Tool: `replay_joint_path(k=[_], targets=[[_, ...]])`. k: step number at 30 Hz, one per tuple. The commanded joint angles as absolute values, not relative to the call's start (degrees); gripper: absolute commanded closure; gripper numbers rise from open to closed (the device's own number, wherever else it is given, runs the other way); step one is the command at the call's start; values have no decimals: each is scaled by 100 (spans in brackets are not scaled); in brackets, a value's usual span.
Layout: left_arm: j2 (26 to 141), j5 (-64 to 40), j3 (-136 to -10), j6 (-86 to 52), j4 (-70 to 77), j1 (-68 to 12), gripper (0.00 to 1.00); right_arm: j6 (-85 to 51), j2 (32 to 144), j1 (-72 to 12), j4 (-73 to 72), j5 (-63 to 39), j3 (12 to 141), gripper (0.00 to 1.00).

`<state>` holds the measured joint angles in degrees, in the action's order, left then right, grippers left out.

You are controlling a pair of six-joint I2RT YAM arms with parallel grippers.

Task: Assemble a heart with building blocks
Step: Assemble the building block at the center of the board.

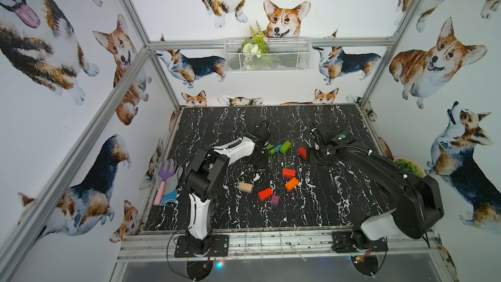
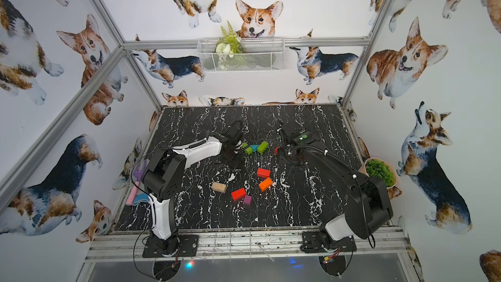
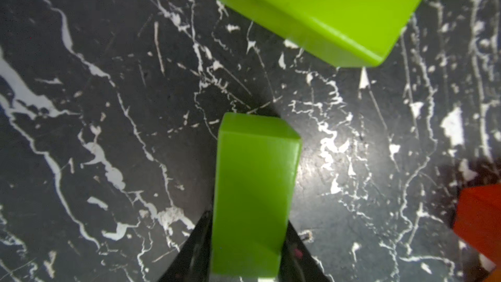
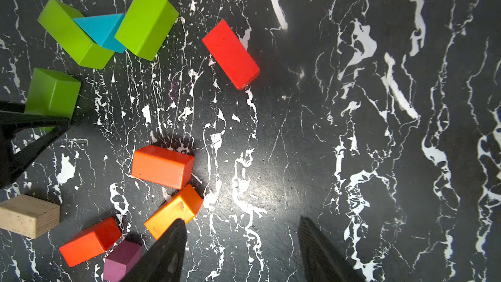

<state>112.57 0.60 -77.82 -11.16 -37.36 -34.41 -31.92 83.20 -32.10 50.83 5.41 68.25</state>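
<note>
The green brick [image 3: 254, 193], hidden by the arm in both top views and apart from the two beside the teal triangle [image 1: 278, 147], is being clamped by the left gripper [image 3: 249, 219]. It is likely needing a flat, gentle set-down without nudging neighbours; the right gripper [image 4: 240, 219] is hanging with jaws apart.

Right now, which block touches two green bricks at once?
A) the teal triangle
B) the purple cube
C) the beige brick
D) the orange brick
A: in the right wrist view the teal triangle lies wedged between one green brick and a second green brick, touching both.
</note>
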Motion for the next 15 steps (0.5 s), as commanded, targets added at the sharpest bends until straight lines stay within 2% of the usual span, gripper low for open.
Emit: replay_joint_path(k=[1, 3, 5, 8, 10, 12, 15], targets=[[10740, 268, -7553, -1508, -3907, -3436, 54, -3270, 8220, -3199, 5193, 606, 6862, 31], [10415, 229, -7361, -1735, -3961, -3437, 48, -3261, 8175, -3199, 5194, 586, 6840, 30], [10125, 138, -7131, -2090, -4000, -3437, 47, -3252, 8141, -3199, 5194, 589, 6827, 30], [9782, -234, -6665, -2812, -3809, -3436, 56, -3235, 8130, -3199, 5177, 579, 6809, 30], [9591, -636, -6244, -3301, -3378, -3437, 57, -3233, 8145, -3199, 5160, 561, 6794, 31], [9538, -677, -6007, -3739, -3112, -3437, 65, -3241, 8147, -3199, 5143, 537, 6788, 31], [9620, -604, -5880, -4163, -2904, -3418, 87, -3252, 8147, -3199, 5139, 502, 6792, 31]])
